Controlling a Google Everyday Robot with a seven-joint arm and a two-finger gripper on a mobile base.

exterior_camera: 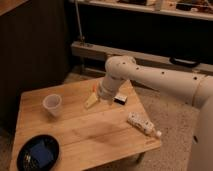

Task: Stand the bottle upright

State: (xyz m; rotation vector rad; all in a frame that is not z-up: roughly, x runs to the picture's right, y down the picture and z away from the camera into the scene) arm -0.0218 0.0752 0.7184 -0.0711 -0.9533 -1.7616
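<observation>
Camera view: bottle lies flat, gripper not yet over it

From where I stand, the reach has not really begun. The bottle lies on its side near the right edge of the wooden tabletop, its narrow white-capped neck pointing toward the front right corner. The gripper hangs over the back middle of the tabletop with its jaws spread wide and nothing between them, well apart from the bottle. The white arm reaches in from the right.

I judge this to be the approach step. Next, the gripper has to swing right and forward, come down across the bottle's body, close on it, and tip it up so the base meets the wood. The bottle looks slim and light and sits close to the edge, so a clumsy nudge could roll it off.

A small dark-and-white box lies just beside the gripper, on the side toward the bottle. A translucent cup stands upright at the left. A dark bowl holding something blue sits at the front left corner.

The bottle's label shows only a speckled pattern. I can read no brand or lettering on it, nor on the box.
</observation>
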